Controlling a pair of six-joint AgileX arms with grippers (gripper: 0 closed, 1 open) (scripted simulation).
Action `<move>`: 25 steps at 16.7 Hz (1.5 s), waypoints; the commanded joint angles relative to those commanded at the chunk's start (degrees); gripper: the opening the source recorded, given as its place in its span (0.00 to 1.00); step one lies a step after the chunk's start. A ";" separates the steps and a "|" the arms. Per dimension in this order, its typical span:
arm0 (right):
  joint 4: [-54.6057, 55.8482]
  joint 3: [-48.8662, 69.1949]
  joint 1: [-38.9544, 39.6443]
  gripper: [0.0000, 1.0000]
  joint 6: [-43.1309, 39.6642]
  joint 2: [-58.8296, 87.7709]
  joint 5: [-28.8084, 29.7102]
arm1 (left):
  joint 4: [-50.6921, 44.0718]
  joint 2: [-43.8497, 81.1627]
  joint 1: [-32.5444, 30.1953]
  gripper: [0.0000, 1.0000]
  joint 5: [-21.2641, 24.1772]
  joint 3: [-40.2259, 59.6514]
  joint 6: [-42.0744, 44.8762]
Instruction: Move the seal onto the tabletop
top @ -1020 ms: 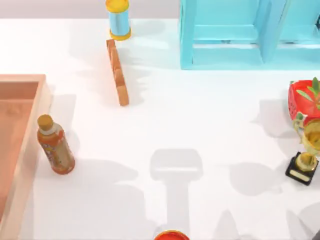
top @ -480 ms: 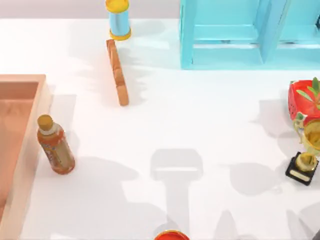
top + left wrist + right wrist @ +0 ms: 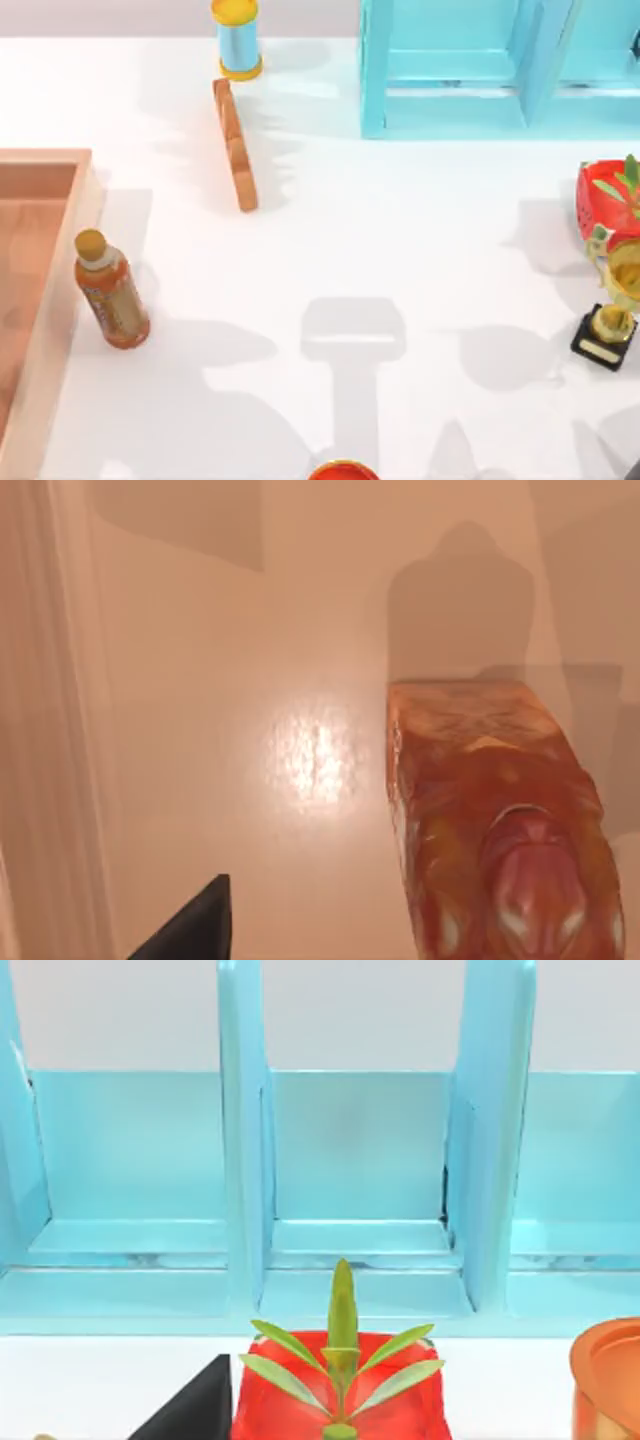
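The seal [image 3: 495, 850] fills much of the left wrist view: a tan-orange stone block with a dark red rounded top, standing on the light brown floor of the wooden tray [image 3: 250, 680]. One dark fingertip [image 3: 195, 925] of my left gripper hangs just above the tray floor beside the seal, apart from it, with nothing in its grasp. In the top view the tray's rim [image 3: 60, 290] runs along the left edge, and the white tabletop [image 3: 400, 230] spreads to its right. A dark fingertip [image 3: 190, 1405] of my right gripper is parked near the red pot.
An orange bottle [image 3: 110, 295] stands just right of the tray's rim. A thin orange-brown bar [image 3: 235, 145] and a blue spool [image 3: 238, 38] lie at the back. A blue shelf [image 3: 480, 70] fills the back right. A red plant pot [image 3: 610, 200] and a trophy [image 3: 610, 320] stand at the right edge.
Shadows over the tray and the table's lower left have shifted slightly. The bottle, bar and other table objects have not moved.
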 joint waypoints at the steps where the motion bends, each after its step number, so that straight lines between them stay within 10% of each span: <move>1: 0.00 0.00 0.00 1.00 0.00 0.00 0.00 | 2.41 0.76 0.05 1.00 0.00 -1.65 0.06; 12: 0.00 0.00 0.00 1.00 0.00 0.00 0.00 | 14.90 5.01 0.30 1.00 0.01 -9.89 0.38; 25: 0.00 0.00 0.00 1.00 0.00 0.00 0.00 | 14.90 5.01 0.30 0.02 0.01 -9.89 0.38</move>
